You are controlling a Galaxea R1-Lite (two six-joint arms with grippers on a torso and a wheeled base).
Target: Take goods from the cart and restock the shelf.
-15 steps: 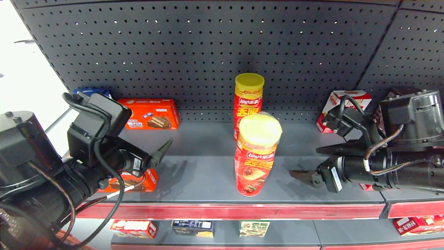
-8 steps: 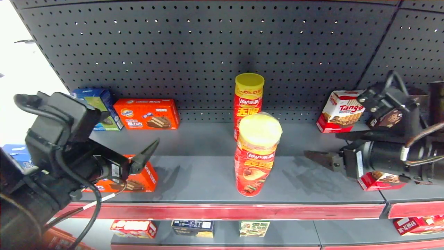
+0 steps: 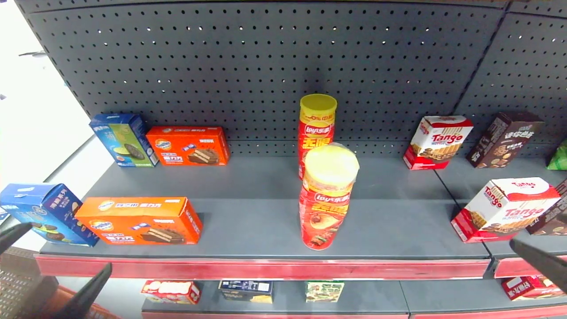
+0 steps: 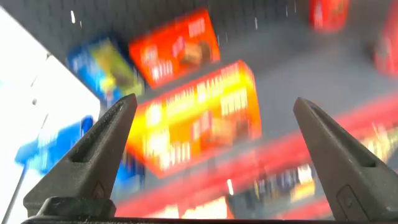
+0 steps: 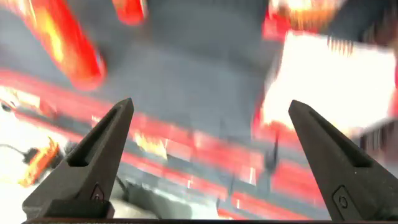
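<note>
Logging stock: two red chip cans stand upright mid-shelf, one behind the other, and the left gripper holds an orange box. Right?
No: the left gripper is open and empty, as the left wrist view shows; the orange box lies on the shelf beyond it. The rest holds.

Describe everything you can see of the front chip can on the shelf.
The front chip can is a tall red tube with a glossy printed wrap showing food pictures, topped by a pale yellow lid. It stands upright on the grey shelf near its red front edge, just before a second can. Nothing grips it.
</note>
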